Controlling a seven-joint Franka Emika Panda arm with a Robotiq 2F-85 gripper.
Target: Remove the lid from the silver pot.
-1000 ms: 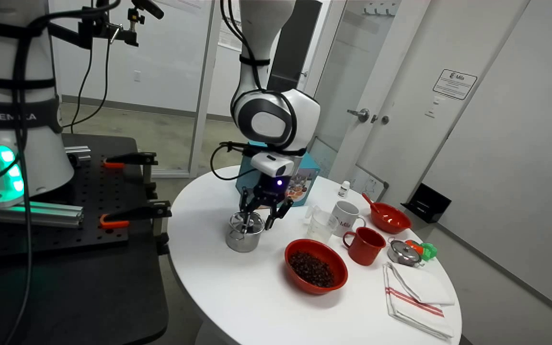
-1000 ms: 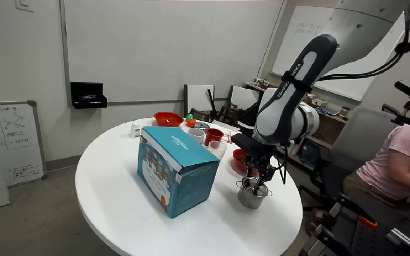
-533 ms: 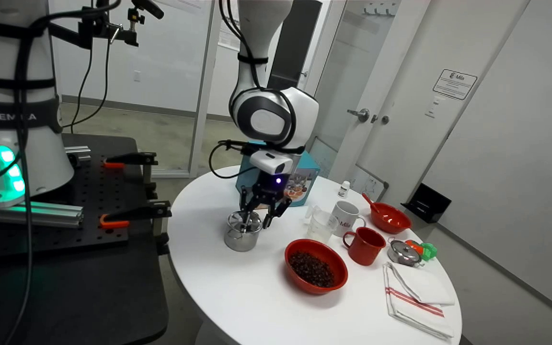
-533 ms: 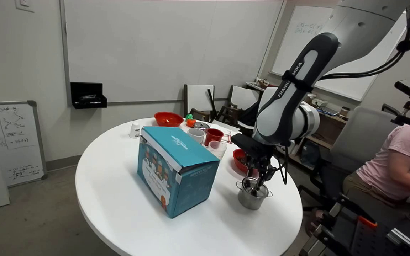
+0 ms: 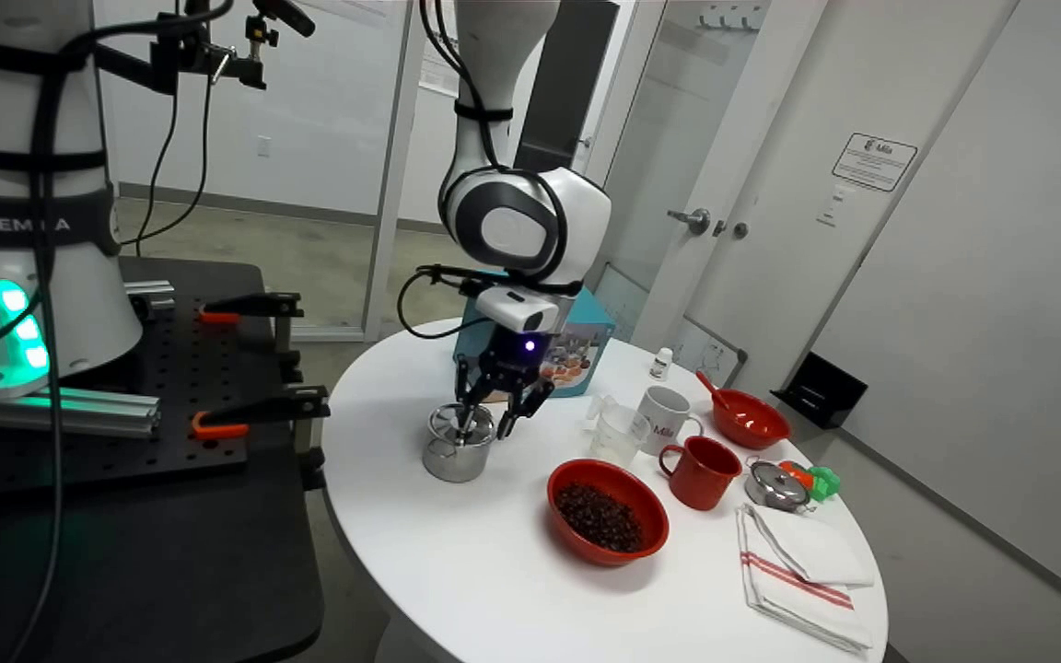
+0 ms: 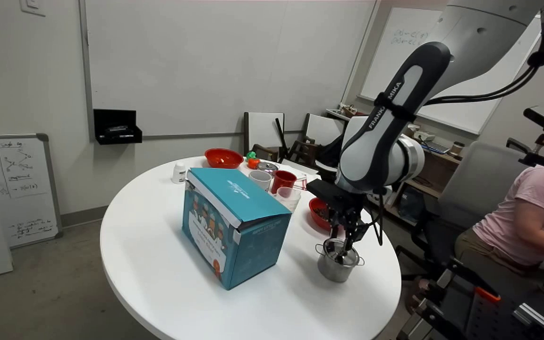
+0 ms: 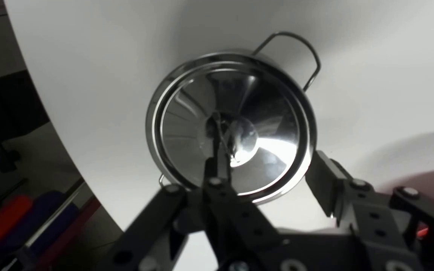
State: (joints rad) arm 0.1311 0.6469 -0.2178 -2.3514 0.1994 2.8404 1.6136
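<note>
The lid (image 7: 236, 99) sits on the silver pot (image 6: 334, 272). Above the pot, a pincer (image 5: 483, 430) has closed partway against something, one finger (image 7: 210, 169) near the lid's knob (image 7: 244, 138), the other outside the pot's rim; it likely needs centring over the knob.

The pot (image 6: 335, 271) is a small, squat steel cylinder with a polished shine, standing upright near the edge of the white table (image 5: 494, 589), thin wire handles jutting from opposite sides. The lid (image 7: 245, 120), a round, mirror-bright silver disc with concentric rings near its edge, lies on top and covers the mouth; its middle is partly hidden.
</note>
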